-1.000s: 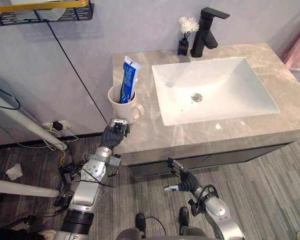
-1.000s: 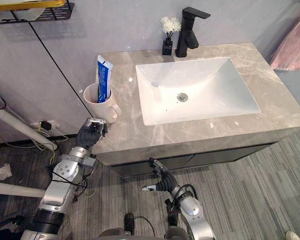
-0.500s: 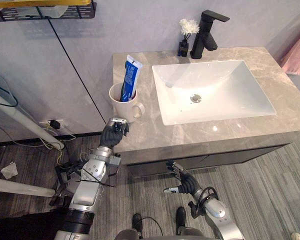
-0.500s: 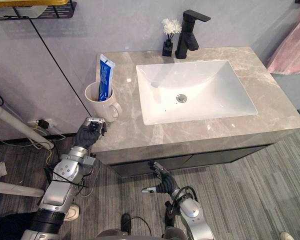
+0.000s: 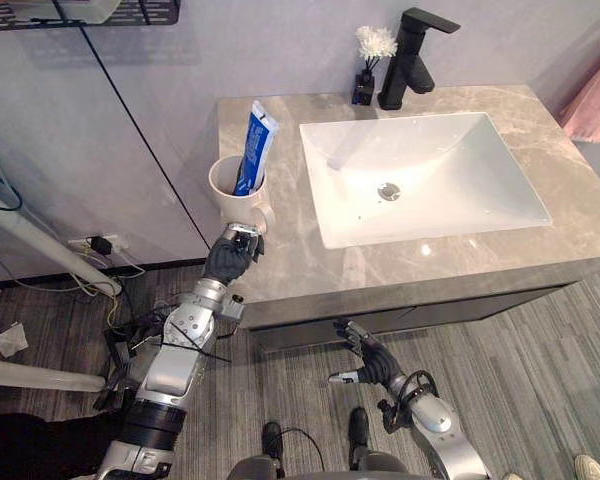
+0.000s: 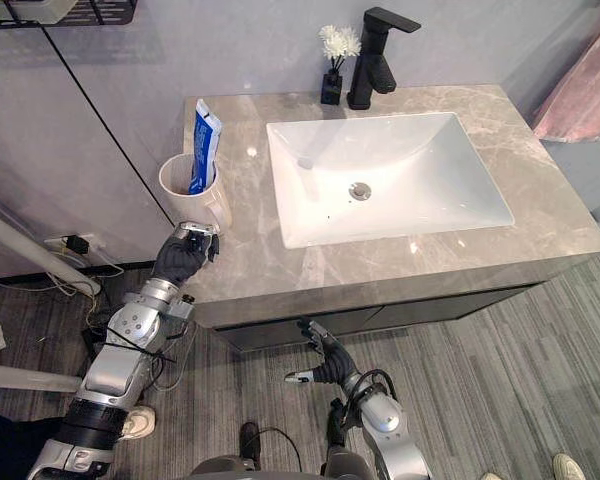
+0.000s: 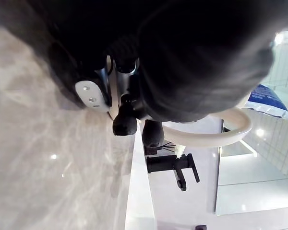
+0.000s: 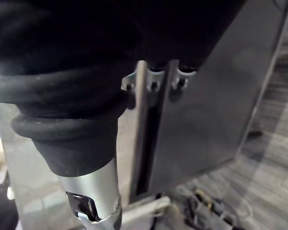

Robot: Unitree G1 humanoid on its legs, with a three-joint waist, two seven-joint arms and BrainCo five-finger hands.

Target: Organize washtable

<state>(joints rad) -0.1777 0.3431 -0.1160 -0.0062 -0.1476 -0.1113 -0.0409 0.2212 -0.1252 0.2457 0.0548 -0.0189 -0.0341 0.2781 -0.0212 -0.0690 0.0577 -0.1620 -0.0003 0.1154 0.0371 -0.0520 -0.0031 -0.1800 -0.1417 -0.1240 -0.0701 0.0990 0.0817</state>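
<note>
Cup: the white cup (image 5: pixel 227 198) stands upright on the table (image 5: pixel 310 268), near its left edge and well apart from the basin (image 5: pixel 430 185).
Toothpaste: a blue tube (image 5: pixel 256 145) stands in the cup and leans out over the rim.
Left hand: the left hand (image 5: pixel 232 260) is at the table's left front corner, pressed up against the cup's lower wall on the handle side.
Left fingers: they are curled and appear to be closed against the cup's wall. In the left wrist view the dark cover hides the contact, so a grip is not certain.
Right hand: the right hand (image 5: pixel 368 362) hangs low in front of the cabinet (image 8: pixel 216 96) below the table, its fingers loosely spread and holding nothing.
Just changed: half a second ago the left hand was a little short of the cup, with the handle clear beside it. Now it has closed that gap and covers only the bottom of the handle. The whole view has also shifted, but the cup seems to be in the same spot.
Meaning for the task: the reach looks finished and the fingers are already closed. The cup is not lifted yet, so the tidying remains to be done.
Back of the table: a black faucet (image 5: pixel 412 55) and a small flower vase (image 5: pixel 368 70) stand behind the basin.
</note>
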